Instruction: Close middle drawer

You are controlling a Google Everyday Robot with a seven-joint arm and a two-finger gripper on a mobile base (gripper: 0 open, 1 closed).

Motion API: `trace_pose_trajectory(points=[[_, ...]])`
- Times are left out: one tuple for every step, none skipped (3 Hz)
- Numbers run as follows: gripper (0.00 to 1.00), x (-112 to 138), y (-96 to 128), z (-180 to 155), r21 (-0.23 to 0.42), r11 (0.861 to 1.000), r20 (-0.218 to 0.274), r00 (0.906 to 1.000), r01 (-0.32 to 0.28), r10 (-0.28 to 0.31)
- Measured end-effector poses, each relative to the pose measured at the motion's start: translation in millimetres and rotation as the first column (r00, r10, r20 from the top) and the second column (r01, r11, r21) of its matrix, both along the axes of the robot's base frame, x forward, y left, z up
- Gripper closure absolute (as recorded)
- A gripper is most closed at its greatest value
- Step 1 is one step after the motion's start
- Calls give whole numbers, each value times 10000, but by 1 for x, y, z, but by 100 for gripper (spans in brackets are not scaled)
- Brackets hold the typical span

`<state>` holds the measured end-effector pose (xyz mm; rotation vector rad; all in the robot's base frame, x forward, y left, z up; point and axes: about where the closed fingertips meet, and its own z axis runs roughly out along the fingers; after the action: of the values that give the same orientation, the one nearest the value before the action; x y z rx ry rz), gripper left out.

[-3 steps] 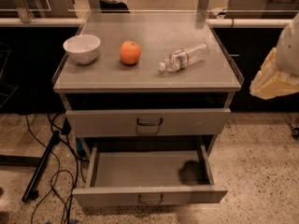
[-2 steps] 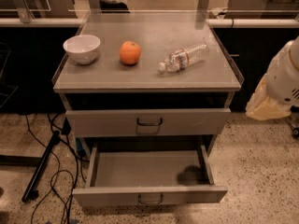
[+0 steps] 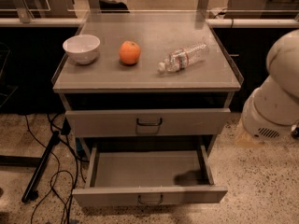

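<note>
The middle drawer [image 3: 107,196] is pulled far out of the grey cabinet, low in the camera view. Its shallow tray looks empty, and a small dark pull handle [image 3: 150,199] sits in the middle of its low front. My white arm [image 3: 273,101] shows, at the right edge beside the cabinet and level with the drawers. It touches neither drawer. My gripper is in view.
Above the open drawer, a taller-fronted grey drawer [image 3: 107,122] stands nearly shut. The cabinet top [image 3: 149,76] holds a white bowl [image 3: 81,48], an orange [image 3: 130,52] and a plastic bottle [image 3: 183,57] lying on its side. A black stand leg and cables [image 3: 42,171] lie on the floor at left.
My arm at the right edge has moved downward, further into view beside the cabinet. The drawers and the things on top have not moved.
</note>
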<state>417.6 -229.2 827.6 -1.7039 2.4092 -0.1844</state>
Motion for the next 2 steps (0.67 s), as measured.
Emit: trace_pose_trajectory(points=[[100, 2, 3, -41, -87, 9998, -500, 9986, 188, -192], [100, 1, 3, -48, -98, 9997, -595, 9979, 245, -250]])
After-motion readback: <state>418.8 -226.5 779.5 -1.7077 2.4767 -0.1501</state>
